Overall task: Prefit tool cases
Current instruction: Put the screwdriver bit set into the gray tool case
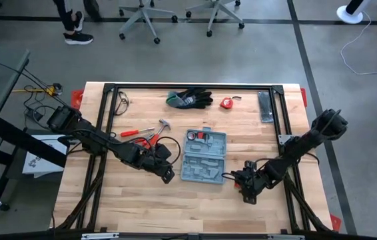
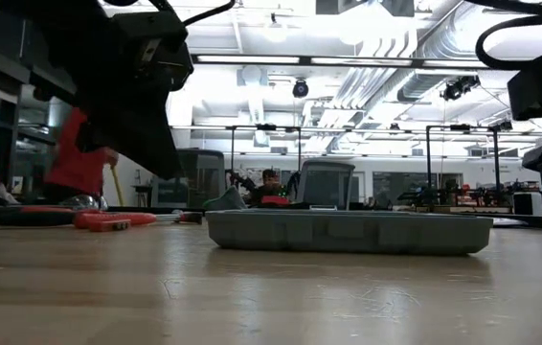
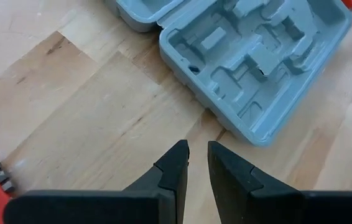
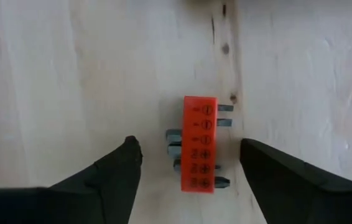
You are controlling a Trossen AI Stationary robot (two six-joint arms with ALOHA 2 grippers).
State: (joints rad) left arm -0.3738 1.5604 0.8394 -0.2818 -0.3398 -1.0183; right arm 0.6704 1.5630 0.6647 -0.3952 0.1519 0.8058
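Note:
The grey-blue tool case (image 1: 204, 157) lies open and flat on the wooden table, its moulded recesses up; the left wrist view shows its near tray (image 3: 257, 56). A few red items sit in its far half (image 1: 205, 138). My left gripper (image 1: 167, 175) hovers left of the case, its fingers (image 3: 198, 149) open by a narrow gap with nothing between them. My right gripper (image 1: 245, 187) points down at the table right of the case, open. Its fingers stand on either side of a red bit holder (image 4: 199, 143) that lies flat on the wood, without touching it.
Black-and-green gloves (image 1: 190, 99), a red tape measure (image 1: 226, 103) and a dark flat bar (image 1: 266, 107) lie at the far edge. A hammer (image 1: 162, 127), a red screwdriver (image 1: 132, 132) and red-handled pliers (image 1: 150, 139) lie left of the case. A black frame (image 1: 188, 87) rims the table.

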